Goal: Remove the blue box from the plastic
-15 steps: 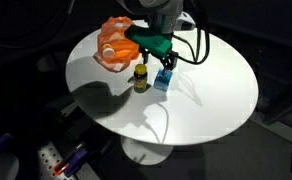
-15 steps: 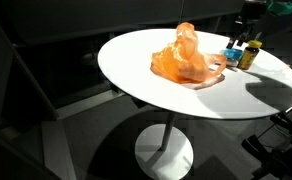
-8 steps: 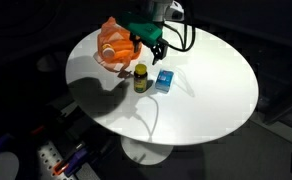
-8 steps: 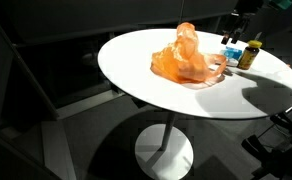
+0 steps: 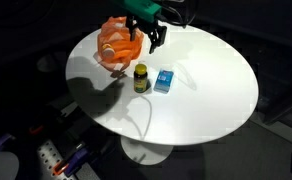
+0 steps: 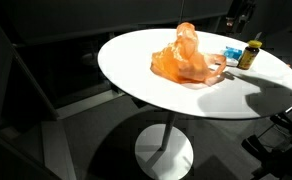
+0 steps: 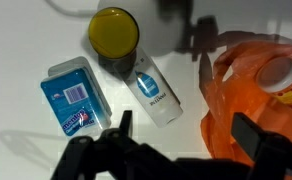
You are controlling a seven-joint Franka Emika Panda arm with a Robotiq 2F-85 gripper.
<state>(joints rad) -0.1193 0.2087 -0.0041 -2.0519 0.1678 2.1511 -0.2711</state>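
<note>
The blue box [image 5: 164, 81] lies flat on the round white table [image 5: 206, 100], outside the orange plastic bag [image 5: 114, 50]. It also shows in an exterior view [image 6: 231, 52] and in the wrist view [image 7: 73, 95]. My gripper [image 5: 148, 36] is open and empty, raised above the table between the bag and the box. In the wrist view its fingers [image 7: 191, 132] spread wide, the right one over the bag, with the bag [image 7: 256, 85] to one side and the box to the other. In an exterior view only its tip [image 6: 239, 14] shows at the top edge.
A dark bottle with a yellow cap [image 5: 140, 77] stands next to the box, also seen in an exterior view [image 6: 250, 53] and the wrist view [image 7: 115, 35]. A small white tube [image 7: 156, 93] lies between bottle and bag. The table's edge drops to a dark floor.
My gripper has risen from the blue box and moved back toward the bag. The box stays flat on the table where it was let go.
</note>
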